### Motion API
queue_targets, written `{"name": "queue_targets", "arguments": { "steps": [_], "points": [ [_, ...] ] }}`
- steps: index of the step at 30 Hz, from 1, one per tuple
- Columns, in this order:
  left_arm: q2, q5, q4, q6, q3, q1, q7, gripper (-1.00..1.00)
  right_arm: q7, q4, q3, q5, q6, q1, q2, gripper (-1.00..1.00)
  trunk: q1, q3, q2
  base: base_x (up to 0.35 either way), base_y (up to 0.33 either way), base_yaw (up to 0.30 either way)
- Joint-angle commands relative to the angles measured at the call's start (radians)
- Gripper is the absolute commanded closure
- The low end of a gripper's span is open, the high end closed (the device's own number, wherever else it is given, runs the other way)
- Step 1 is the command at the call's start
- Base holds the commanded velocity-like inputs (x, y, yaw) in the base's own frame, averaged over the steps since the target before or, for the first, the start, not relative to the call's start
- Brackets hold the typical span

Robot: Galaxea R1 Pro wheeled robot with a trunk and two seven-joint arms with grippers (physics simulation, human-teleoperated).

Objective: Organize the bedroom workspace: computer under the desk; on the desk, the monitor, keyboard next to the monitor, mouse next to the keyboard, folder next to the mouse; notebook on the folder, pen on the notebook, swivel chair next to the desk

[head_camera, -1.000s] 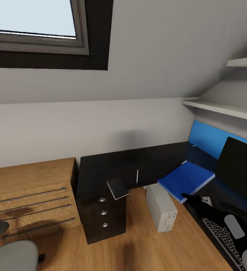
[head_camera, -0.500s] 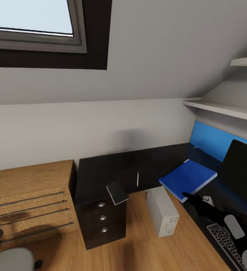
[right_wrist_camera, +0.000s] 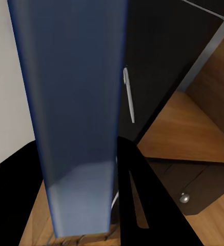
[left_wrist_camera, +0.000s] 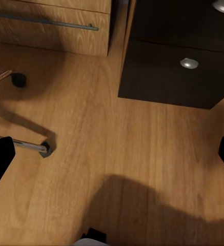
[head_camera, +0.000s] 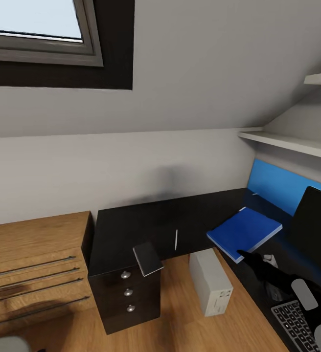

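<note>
My right gripper [head_camera: 242, 255] is shut on the near edge of the blue folder [head_camera: 243, 232], which it holds above the desk's corner. The right wrist view shows the folder [right_wrist_camera: 76, 102] edge-on between my black fingers [right_wrist_camera: 142, 195]. On the black desk [head_camera: 131, 225] lies the whitish pen [head_camera: 175, 239]. The dark grey notebook [head_camera: 147, 258] overhangs the desk's front edge above the drawers [head_camera: 127, 293]. The grey computer [head_camera: 209, 281] stands on the floor under the desk. The monitor [head_camera: 319, 225] and keyboard [head_camera: 297, 322] sit at far right. My left gripper [left_wrist_camera: 112, 154] hangs open over the floor. The mouse is out of view.
Low wooden shelving [head_camera: 33, 264] adjoins the desk on the left. The swivel chair's chrome leg with a caster [left_wrist_camera: 42, 148] lies close under my left gripper, and its grey seat [head_camera: 4, 344] peeks in at the bottom left. White wall shelves [head_camera: 297, 142] hang above the monitor.
The head view has shifted, so the desk, drawers and shelving sit further left and the chair has nearly left the picture. The folder stays in my right gripper.
</note>
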Motion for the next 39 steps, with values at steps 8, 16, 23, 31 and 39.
{"name": "queue_targets", "arguments": {
  "steps": [8,16,23,31,39],
  "points": [
    [0.000,0.006,0.001,-0.003,-0.002,-0.001,-0.003,-1.00,0.008,0.001,-0.003,-0.002,0.007,-0.001,0.000,1.00,0.001,-0.002,-0.002,0.001,-0.028,0.000],
    [0.000,0.006,0.001,-0.003,-0.002,-0.001,-0.003,-1.00,0.011,0.014,-0.003,-0.003,0.006,-0.001,-0.001,1.00,0.001,-0.002,-0.002,0.000,-0.002,0.000],
    [0.000,0.006,0.001,-0.003,-0.002,-0.001,-0.003,-1.00,0.011,0.016,-0.003,-0.003,0.006,-0.001,-0.001,1.00,0.001,-0.002,-0.002,0.000,0.000,0.000],
    [0.000,0.006,0.001,-0.003,-0.002,-0.001,-0.003,-1.00,0.010,0.017,-0.003,-0.003,0.006,-0.001,0.000,1.00,0.001,-0.002,-0.002,0.000,0.000,0.000],
    [0.000,0.006,0.001,-0.003,-0.002,-0.001,-0.003,-1.00,0.008,0.019,-0.003,-0.003,0.006,-0.001,0.000,1.00,0.001,-0.002,-0.002,0.000,0.000,0.000]
  ]
}}
